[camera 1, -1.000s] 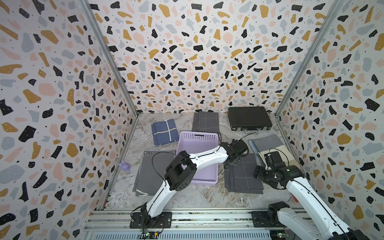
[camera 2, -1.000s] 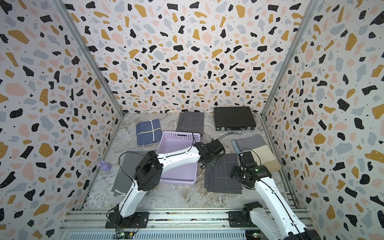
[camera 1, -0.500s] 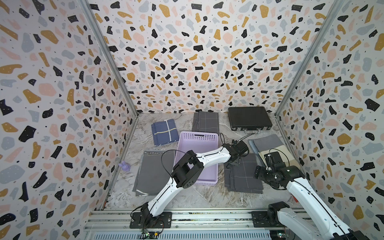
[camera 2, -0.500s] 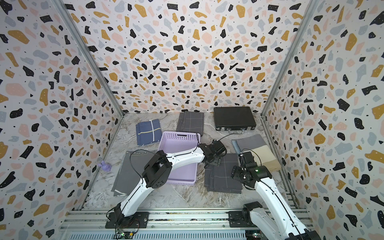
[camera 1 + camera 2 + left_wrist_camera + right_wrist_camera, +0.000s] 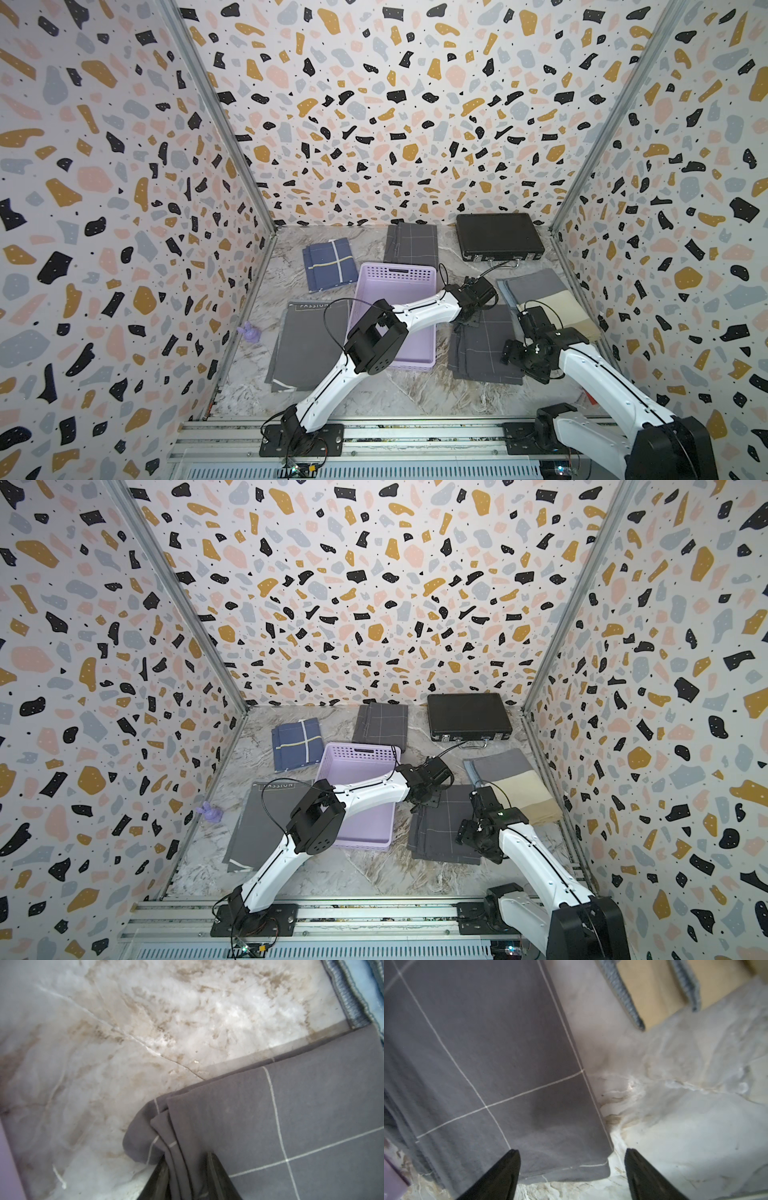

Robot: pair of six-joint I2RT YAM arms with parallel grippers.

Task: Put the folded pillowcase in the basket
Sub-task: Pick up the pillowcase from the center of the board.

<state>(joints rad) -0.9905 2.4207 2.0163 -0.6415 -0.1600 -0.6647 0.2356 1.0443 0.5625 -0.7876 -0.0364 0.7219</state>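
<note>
Cloth of interest, the pillowcase (image 5: 486, 353) (image 5: 446, 831), dark grey with thin pale grid lines, is lying folded on the marble tabletop (image 5: 415, 395). It is sitting just beside the right-hand long side of the lilac basket (image 5: 395, 274) (image 5: 357, 750), wholly outside it, with a narrow strip of marble showing between the two.

The left arm is reaching across the basket. The left gripper (image 5: 465, 322) (image 5: 424, 802) (image 5: 187, 1165) is working at the pillowcase's far corner, the one nearest the basket. In the left wrist view its two dark fingers are standing narrow and are pinching that corner, which is bunching into several folds between them.

The right gripper (image 5: 509, 353) (image 5: 463, 833) (image 5: 572, 1152) is hanging at the near right corner of the pillowcase. Its fingers are standing wide apart: one is showing over the cloth, the other over bare marble, with the cloth's right edge running between them. Whether either finger is touching the surface cannot be told.

Other items are lying apart from the work:
- a black case (image 5: 498, 241) at the back right
- a grey checked cloth (image 5: 411, 245) behind the basket
- a navy cloth (image 5: 330, 270) at the back left
- a dark cloth with lettering (image 5: 307, 345) to the left of the basket
- a grey and beige towel (image 5: 548, 299) along the right wall
- a small purple toy (image 5: 249, 332) by the left wall
</note>
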